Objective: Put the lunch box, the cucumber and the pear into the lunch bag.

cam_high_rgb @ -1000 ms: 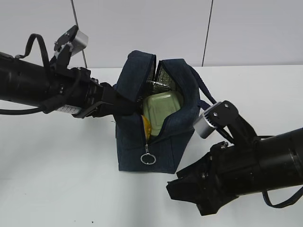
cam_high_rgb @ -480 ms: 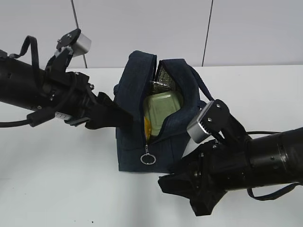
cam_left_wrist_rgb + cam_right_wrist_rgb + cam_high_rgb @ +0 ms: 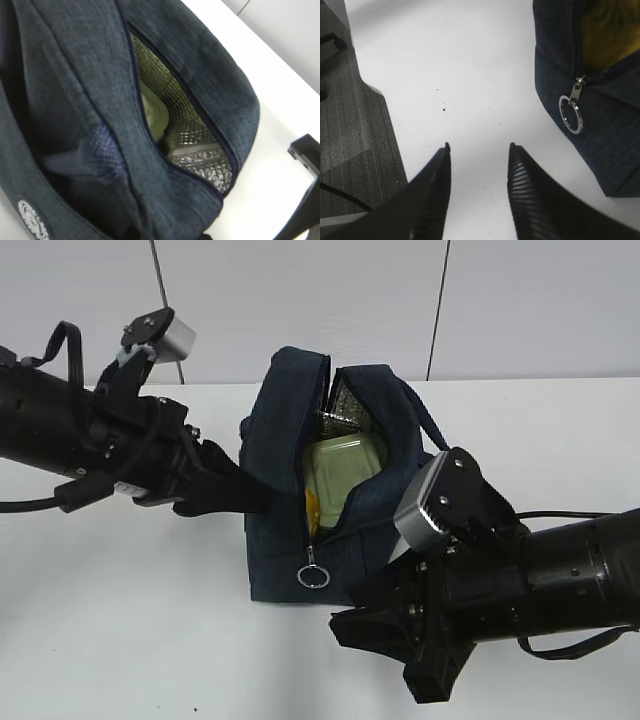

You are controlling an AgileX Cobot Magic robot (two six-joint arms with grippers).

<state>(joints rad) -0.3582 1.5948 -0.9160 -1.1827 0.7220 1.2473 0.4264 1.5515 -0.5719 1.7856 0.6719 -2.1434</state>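
The navy lunch bag (image 3: 275, 540) stands upright mid-table, its top gaping. Inside, the lunch box (image 3: 345, 468) shows its pale green lid, and a yellow patch of the pear (image 3: 310, 508) sits below it in the zipper slit. The cucumber is hidden. My left gripper (image 3: 258, 498) presses into the bag's left side. In the left wrist view a fold of the bag's fabric (image 3: 165, 200) runs down over the jaws, with the foil lining (image 3: 200, 145) beyond. My right gripper (image 3: 479, 146) hovers open over bare table, right of the ring pull (image 3: 570, 114).
The bag's loop handle (image 3: 425, 430) hangs over its right side. The white table (image 3: 120, 620) ends at a grey floor (image 3: 350, 125) seen left of the right gripper. A pale wall (image 3: 300, 290) stands behind.
My left gripper drew back left, then closed in on the bag's side. The right arm slid left along the bag's front, towards the ring pull.
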